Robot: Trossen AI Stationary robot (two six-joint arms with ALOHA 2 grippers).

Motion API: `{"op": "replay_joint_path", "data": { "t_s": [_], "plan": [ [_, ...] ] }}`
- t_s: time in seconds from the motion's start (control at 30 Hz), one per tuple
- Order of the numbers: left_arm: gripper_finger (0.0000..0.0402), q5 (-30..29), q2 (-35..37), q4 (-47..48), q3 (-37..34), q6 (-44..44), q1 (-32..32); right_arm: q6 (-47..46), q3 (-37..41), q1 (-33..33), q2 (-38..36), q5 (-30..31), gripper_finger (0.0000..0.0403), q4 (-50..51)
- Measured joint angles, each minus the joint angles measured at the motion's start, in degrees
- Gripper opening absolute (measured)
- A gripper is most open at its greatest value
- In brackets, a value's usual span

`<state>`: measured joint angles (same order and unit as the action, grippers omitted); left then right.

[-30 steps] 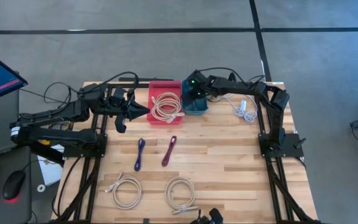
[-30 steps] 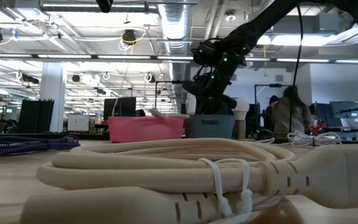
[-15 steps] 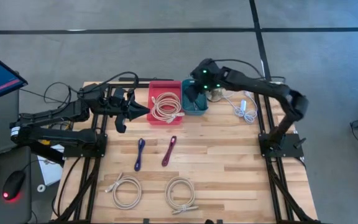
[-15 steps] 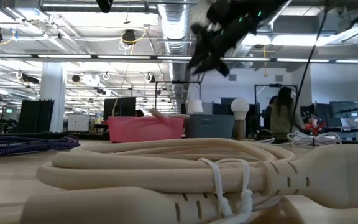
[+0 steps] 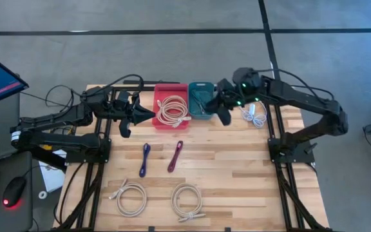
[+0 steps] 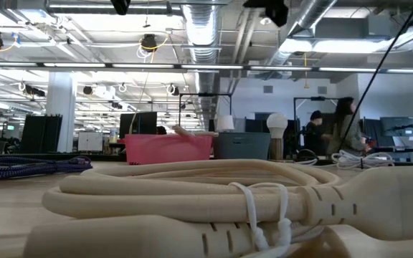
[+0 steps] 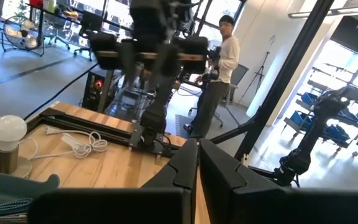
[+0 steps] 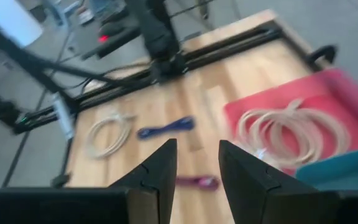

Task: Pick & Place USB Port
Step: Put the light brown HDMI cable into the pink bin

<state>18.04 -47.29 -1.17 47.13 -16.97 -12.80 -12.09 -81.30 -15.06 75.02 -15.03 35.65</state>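
Hovering beside the teal bin (image 5: 200, 101), on the side away from the red bin (image 5: 171, 90), the right gripper (image 5: 221, 113) had its fingers (image 8: 160, 169) set moderately apart with nothing between them. The wrist view looked past them across the surface (image 5: 237, 167).

- Cream USB cable (image 5: 172, 109) lay coiled in the red bin, just beyond the teal bin from this gripper.
- The teal bin held something thin and pale; I could not make out what.
- Purple cable (image 5: 145, 159) and magenta cable (image 5: 175, 155) lay side by side mid-surface, well apart from both grippers.
- Two more cream coils (image 5: 131, 196) sat at the near edge.
- White cable (image 5: 255, 115) lay loose by the right arm.

The left gripper (image 5: 148, 115) was closed and empty, tip just beside the red bin.
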Motion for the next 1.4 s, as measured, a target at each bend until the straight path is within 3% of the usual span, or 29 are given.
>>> {"op": "replay_joint_path", "data": {
  "t_s": [0.23,0.67,0.8,1.07,1.27,1.4],
  "plan": [
    [0.0016,0.00,0.01,0.05,0.00,0.00,0.00,-5.80,0.04,8.17,-1.48,0.01,0.0111,6.00],
    [0.0016,0.02,-0.01,-0.08,0.00,0.00,0.00,-6.03,-0.09,20.33,3.42,-0.15,0.0111,2.03],
    [0.0016,0.00,0.00,-0.13,0.00,0.00,-0.01,-12.87,0.04,22.19,6.77,-0.21,0.0111,-1.89],
    [0.0016,0.02,-0.01,-0.13,0.02,0.00,-0.02,-20.52,0.08,25.36,11.83,-0.11,0.0111,-0.11],
    [0.0016,0.02,-0.02,-0.15,0.02,0.00,-0.01,-21.36,0.07,27.50,12.41,-0.17,0.0111,0.36],
    [0.0016,0.02,-0.02,-0.15,0.02,0.00,0.00,-28.86,0.04,28.49,12.42,0.15,0.0111,0.43]
  ]
}}
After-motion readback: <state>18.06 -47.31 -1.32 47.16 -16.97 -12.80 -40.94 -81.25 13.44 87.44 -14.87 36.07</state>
